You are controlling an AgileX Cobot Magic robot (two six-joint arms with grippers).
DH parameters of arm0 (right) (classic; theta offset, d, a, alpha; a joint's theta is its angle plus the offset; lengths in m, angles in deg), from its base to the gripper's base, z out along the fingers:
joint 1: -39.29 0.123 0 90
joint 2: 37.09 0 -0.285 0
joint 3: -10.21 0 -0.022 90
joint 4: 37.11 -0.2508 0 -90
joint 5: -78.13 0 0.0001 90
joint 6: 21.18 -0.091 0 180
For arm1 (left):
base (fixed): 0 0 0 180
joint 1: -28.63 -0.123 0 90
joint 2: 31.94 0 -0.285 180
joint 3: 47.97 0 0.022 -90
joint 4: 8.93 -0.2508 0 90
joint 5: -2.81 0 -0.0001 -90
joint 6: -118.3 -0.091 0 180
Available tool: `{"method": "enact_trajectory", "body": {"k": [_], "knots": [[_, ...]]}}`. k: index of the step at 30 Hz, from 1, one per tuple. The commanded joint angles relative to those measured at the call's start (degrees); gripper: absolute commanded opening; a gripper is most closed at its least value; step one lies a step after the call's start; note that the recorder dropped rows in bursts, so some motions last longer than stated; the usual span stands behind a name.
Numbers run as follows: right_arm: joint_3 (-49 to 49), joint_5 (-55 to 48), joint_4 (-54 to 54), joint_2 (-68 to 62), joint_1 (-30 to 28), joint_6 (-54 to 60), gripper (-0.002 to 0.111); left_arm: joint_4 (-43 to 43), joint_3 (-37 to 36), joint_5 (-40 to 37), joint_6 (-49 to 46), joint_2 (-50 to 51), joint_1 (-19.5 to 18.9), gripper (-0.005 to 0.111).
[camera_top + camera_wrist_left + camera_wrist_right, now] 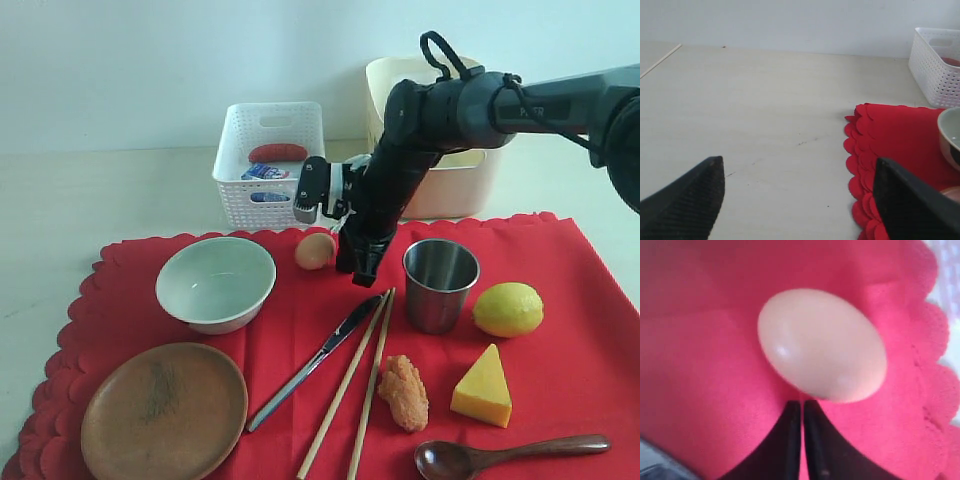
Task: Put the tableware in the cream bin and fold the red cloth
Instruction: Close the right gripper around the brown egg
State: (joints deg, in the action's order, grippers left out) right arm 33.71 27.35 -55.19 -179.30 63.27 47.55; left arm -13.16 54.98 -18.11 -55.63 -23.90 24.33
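Reaching in with the black jointed right arm [440, 110], angling its wrist steeply downward, pressing flat together the fingers of the slim black right gripper [358, 275]. Holding the black textured left gripper [797, 175] spread wide.

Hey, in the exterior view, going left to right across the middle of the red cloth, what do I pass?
pale bowl → egg → right gripper → steel cup → lemon

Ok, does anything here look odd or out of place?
Yes: the right pincer is shut on nothing, its tips just beside the egg on the red cloth. The egg lies loose, ungripped.
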Motion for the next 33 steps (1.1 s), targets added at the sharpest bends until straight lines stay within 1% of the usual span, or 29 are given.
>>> {"method": "enact_trajectory", "body": {"k": [1,2,5,6,7,8,12,15,19,27,33], "knots": [[0.3,-2.9,1.2,2.8,0.0,-3.4,0.025,-0.1,-0.2,0.7,0.1,-0.3,0.4,0.078],[0.3,-3.4,1.4,3.6,0.0,-4.6,0.034,-0.1,-0.2,0.7,0.1,-0.3,0.4,0.078],[0.3,-4.5,0.3,5.3,0.0,-6.7,0.056,-0.1,-0.2,0.7,0.1,-0.3,0.4,0.078],[0.3,-4.1,-3.2,5.8,0.0,-10.2,0.07,-0.1,-0.2,0.7,0.1,-0.3,0.4,0.078],[0.3,-3.5,-5.5,5.9,0.0,-11.8,0.075,-0.1,-0.2,0.7,0.1,-0.3,0.4,0.078],[0.3,-2.9,-7.5,5.9,0.0,-13.4,0.077,-0.1,-0.2,0.7,0.1,-0.3,0.4,0.078],[0.3,-1.2,-9.7,4.9,0.0,-17.0,0.078,-0.1,-0.2,0.7,0.1,-0.3,0.4,0.078],[0.3,-0.3,-9.5,3.8,0.0,-15.5,0.078,-0.1,-0.2,0.7,0.1,-0.3,0.4,0.078],[0.3,3.8,-9.4,2.9,0.0,-14.3,0.078,-0.1,-0.2,0.7,0.1,-0.3,0.4,0.078],[0.3,4.6,-9.0,1.1,0.0,-4.5,0.077,-0.1,-0.2,0.7,0.1,-0.3,0.4,0.078],[0.3,5.7,-8.9,-0.2,1.7,1.9,0.075,-0.1,-0.2,0.7,0.1,-0.3,0.4,0.078]]}}
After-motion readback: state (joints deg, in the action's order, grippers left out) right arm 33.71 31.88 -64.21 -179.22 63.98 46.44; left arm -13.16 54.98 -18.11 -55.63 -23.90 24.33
